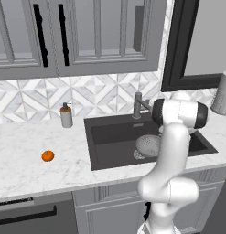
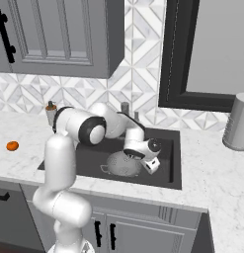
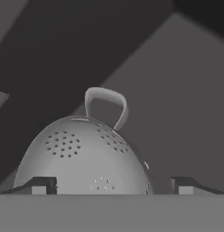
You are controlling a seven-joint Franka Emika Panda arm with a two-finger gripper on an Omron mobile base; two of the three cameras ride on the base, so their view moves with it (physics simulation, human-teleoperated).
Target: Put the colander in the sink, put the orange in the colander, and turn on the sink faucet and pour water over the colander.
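The silver-grey perforated colander lies in the dark sink, its rounded holed side and one loop handle facing the hand camera. My gripper hangs just over the colander's right side. It is open, with the fingertips spread wide on either side of the bowl and not gripping it. The orange sits on the marble counter left of the sink. The sink faucet stands behind the basin, and no water runs from it.
A small soap dispenser stands at the sink's back left corner. A grey canister sits on the counter at the right. Cabinets hang above, and my own arm crosses in front of the sink.
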